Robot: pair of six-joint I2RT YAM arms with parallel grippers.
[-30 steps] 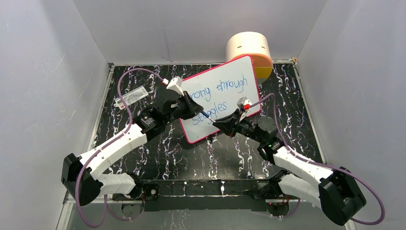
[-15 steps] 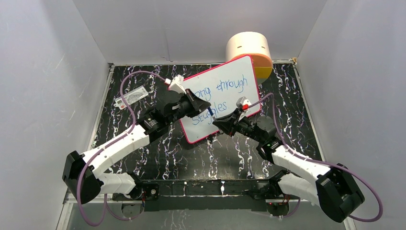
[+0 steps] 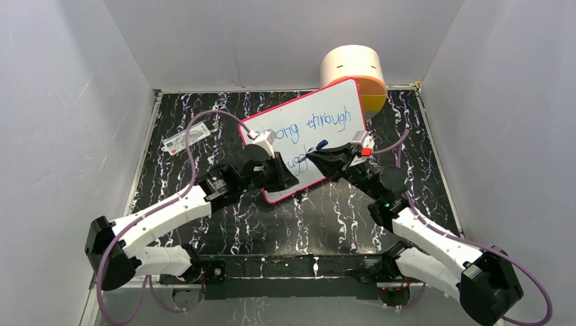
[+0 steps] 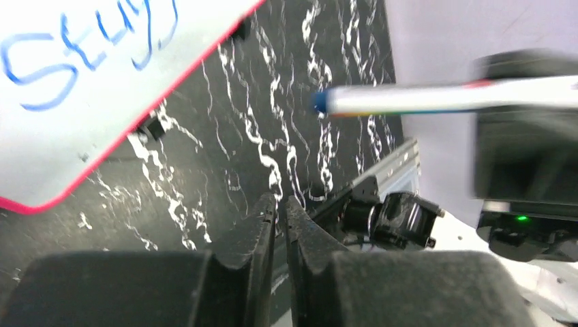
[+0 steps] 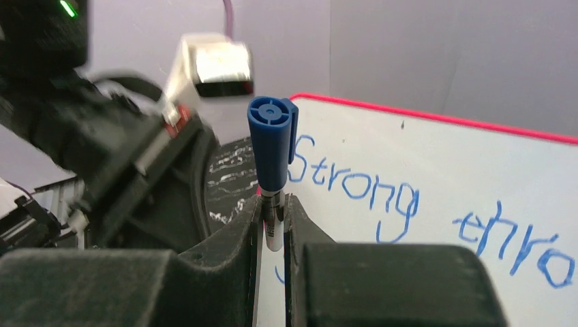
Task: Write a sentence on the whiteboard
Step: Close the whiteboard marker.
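Black pads, first entry: your right gripper (image 5: pixel 272 204) has its fingers pinched on the white barrel of a marker (image 5: pixel 272 146). The blue capped end of the marker stands out past the fingertips. From above you find this gripper (image 3: pixel 314 157) over the middle of the whiteboard (image 3: pixel 339 139); whether the marker touches the board you cannot tell.

Second entry: your left gripper (image 4: pixel 276 204) has its fingers pressed together with nothing between them. It hangs over the black marbled table (image 3: pixel 319 217), just off the board's near left corner. Its camera catches the marker (image 4: pixel 436 99) crossing at upper right.

Third entry: the whiteboard, pink-red frame and rounded corners, sits skewed at the far centre of the table. The sentence (image 3: pixel 329 121) is on it in blue handwriting. You can read "Strong" (image 5: pixel 354 187) on the upper line and "Stug" (image 4: pixel 88 41) opening the lower one; the arms cover part of both lines from above.

Fourth entry: a cream cylinder (image 3: pixel 353 68) with an orange base stands at the board's far right corner.

Fifth entry: a small pale packet (image 3: pixel 187 139) lies far left on the table, well apart from the board.
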